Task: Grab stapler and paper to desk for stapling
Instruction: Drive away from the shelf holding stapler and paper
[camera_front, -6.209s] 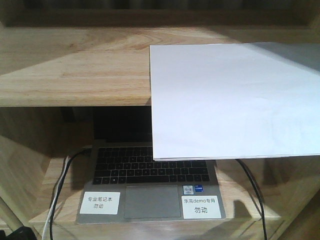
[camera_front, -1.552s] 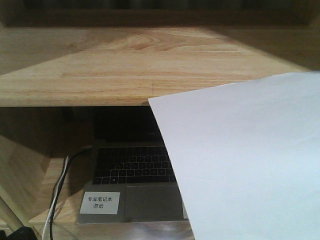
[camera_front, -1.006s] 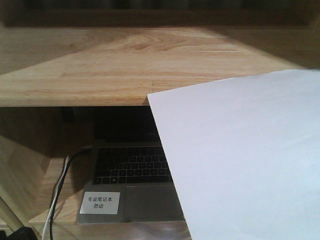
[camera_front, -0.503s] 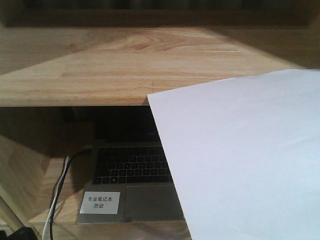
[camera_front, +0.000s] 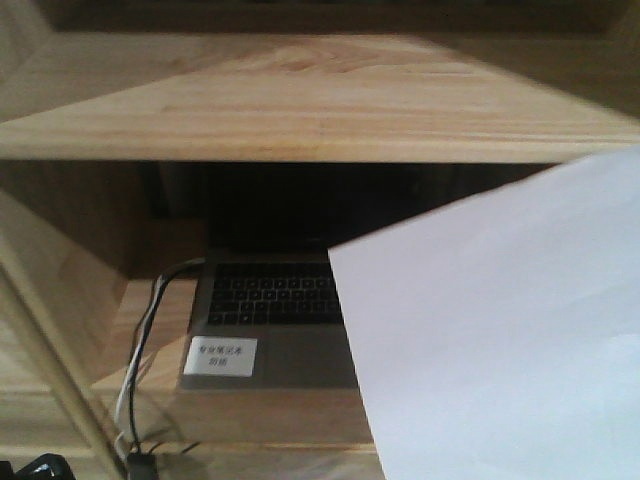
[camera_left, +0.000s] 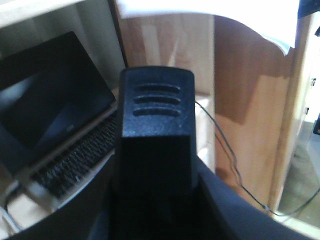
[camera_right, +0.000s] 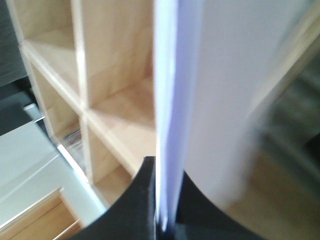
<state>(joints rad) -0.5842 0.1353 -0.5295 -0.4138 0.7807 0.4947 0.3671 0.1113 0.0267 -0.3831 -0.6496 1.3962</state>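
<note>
You see the shelf (camera_front: 300, 110) across the front view. The paper (camera_front: 500, 330) hangs before it at the right, in front of the laptop (camera_front: 270, 300). Your right tool (camera_right: 162, 222) clamps the paper's near edge and the sheets run forward from it. For your left tool (camera_left: 156, 150), I cannot tell its state.

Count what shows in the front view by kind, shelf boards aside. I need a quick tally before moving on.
paper: 1 stack
laptop: 1
label: 1
cables: 2, one white and one black, left of the laptop
Total: 5
</note>
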